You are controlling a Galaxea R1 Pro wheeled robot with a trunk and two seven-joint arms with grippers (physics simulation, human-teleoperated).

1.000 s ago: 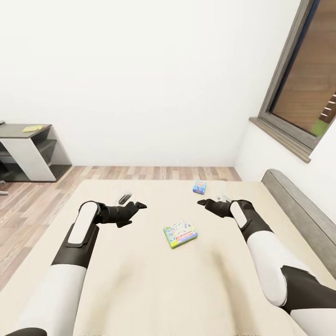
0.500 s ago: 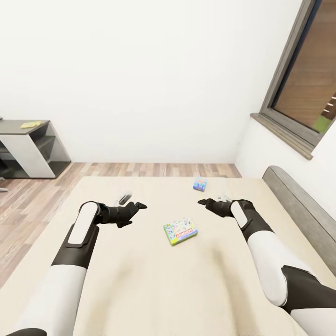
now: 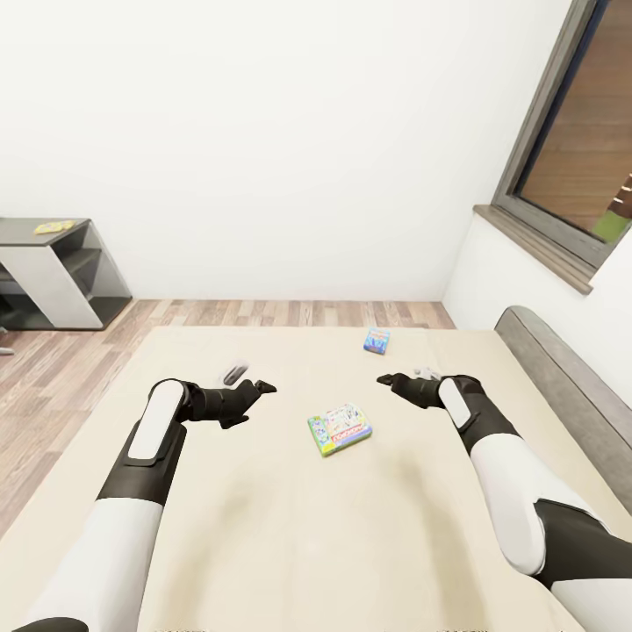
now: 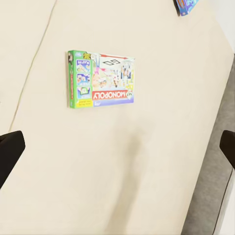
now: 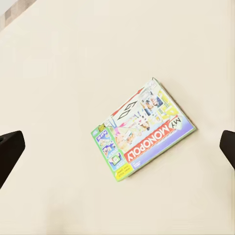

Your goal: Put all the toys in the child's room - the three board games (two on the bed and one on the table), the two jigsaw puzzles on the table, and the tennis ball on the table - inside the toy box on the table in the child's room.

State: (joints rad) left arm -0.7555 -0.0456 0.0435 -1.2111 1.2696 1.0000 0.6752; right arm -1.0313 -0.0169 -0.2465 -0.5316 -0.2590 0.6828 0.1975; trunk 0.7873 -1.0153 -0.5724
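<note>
Two board games lie on the beige bed (image 3: 263,527). The green-edged "MY MONOPOLY" box (image 3: 340,429) (image 4: 101,79) (image 5: 142,129) rests flat mid-bed, between and just nearer to me than my two hands. A smaller light-blue box (image 3: 377,340) (image 4: 185,5) sits further off, near the bed's far edge. My left gripper (image 3: 251,399) (image 4: 117,149) hovers open to the left of the Monopoly box, holding nothing. My right gripper (image 3: 395,386) (image 5: 117,147) hovers open to its right, also holding nothing. The toy box, jigsaw puzzles and tennis ball are out of view.
The dark grey end of the table (image 3: 48,263) stands at the far left against the white wall, with a small flat yellow item (image 3: 53,227) on top. The grey padded headboard (image 3: 562,377) runs along the right, under a window (image 3: 579,149). Wood-plank floor (image 3: 53,377) lies to the left.
The whole picture has shifted a little, so the camera has moved; the table and the light-blue box sit slightly higher in frame. Both arms keep their open, hovering pose.
</note>
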